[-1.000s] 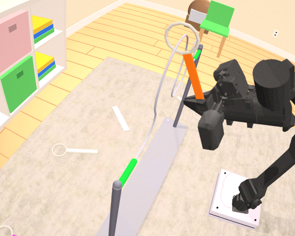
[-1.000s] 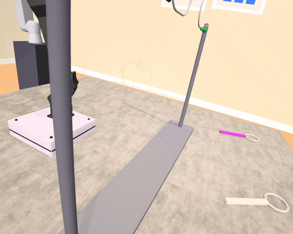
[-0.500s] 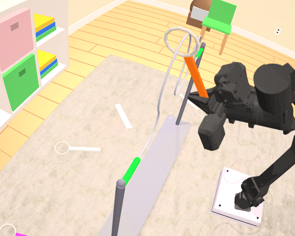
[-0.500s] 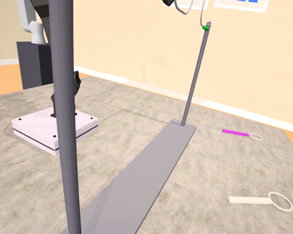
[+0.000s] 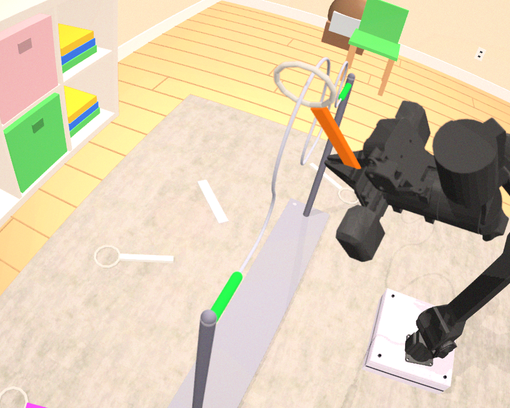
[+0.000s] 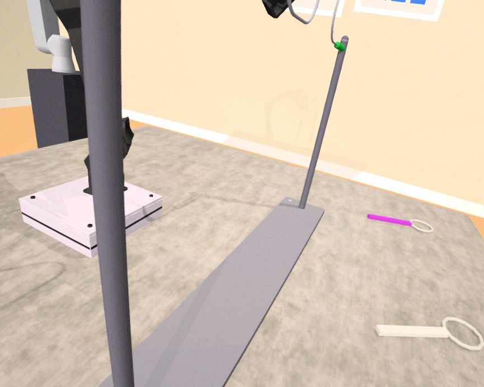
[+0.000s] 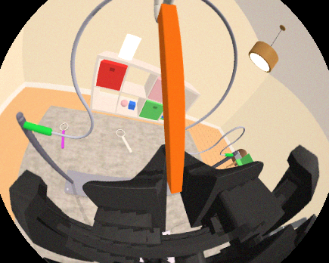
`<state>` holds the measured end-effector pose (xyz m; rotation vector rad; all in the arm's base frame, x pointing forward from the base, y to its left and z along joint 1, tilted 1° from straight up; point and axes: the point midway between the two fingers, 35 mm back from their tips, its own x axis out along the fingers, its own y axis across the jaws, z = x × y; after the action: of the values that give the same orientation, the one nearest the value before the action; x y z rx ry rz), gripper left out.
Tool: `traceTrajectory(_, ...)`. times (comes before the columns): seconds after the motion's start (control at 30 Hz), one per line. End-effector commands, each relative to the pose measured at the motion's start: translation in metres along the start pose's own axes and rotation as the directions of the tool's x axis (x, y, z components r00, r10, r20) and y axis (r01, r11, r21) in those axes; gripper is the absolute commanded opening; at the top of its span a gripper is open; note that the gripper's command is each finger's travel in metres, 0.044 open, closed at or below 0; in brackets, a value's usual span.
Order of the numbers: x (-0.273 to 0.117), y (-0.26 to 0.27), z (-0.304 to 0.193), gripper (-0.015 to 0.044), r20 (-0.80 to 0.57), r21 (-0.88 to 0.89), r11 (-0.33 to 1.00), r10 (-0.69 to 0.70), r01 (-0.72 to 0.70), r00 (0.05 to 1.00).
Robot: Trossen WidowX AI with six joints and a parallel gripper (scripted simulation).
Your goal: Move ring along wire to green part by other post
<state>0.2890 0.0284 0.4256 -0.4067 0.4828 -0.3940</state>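
The pale ring (image 5: 277, 80) is up at the tall bend of the grey wire (image 5: 273, 189) (image 6: 306, 22) (image 7: 72, 60). The wire appears to run through it; whether they touch I cannot tell. The orange handle (image 5: 336, 138) (image 7: 172, 75) slants from the ring down to my gripper (image 5: 330, 160) (image 7: 167, 147), which is shut on its lower end. One green part (image 5: 227, 293) (image 6: 339, 46) (image 7: 38, 128) is at the near post in the top view. The other green part (image 5: 344, 91) (image 7: 228, 155) is at the far post. In the wrist view the ring is mostly cut off.
The near post (image 5: 204, 360) (image 6: 325, 112) and far post (image 5: 319, 184) (image 6: 107, 166) stand on a long grey base plate (image 5: 286, 263) (image 6: 250, 287). Another wire loop hangs between the tall bend and the far post. Loose rings with white and magenta handles (image 6: 388, 219) lie on the mat.
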Motion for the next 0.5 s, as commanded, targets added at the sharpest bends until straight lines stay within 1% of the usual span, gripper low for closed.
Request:
traceTrajectory(0.0, -0.0012, -0.0042, 0.0005, -0.0150, 0.011, -0.032, 0.999, -0.025, 0.026, 1.000)
traceTrajectory(0.47, -0.0007, -0.0112, 0.0012, -0.0150, 0.040, -0.182, 0.977, -0.105, 0.110, 0.994)
